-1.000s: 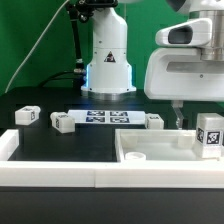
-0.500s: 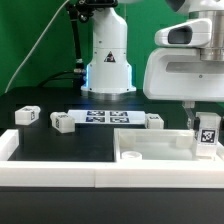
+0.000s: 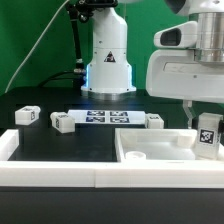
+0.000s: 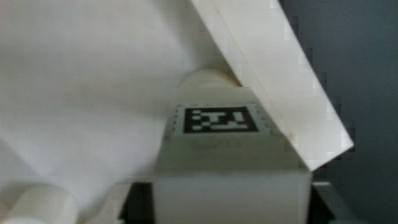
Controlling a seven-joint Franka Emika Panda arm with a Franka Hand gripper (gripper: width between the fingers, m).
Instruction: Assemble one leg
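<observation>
In about the same place in the exterior view as half a second ago: leg (image 3: 208,135), upright over the tabletop's (image 3: 150,152) right corner; I see gripper (image 3: 204,118) clamped on it; marker board (image 3: 105,118) behind.

Smooth matt white plastic leg (image 3: 207,135)

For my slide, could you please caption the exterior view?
Gripper holds a tagged leg over the white tabletop's corner.
</observation>
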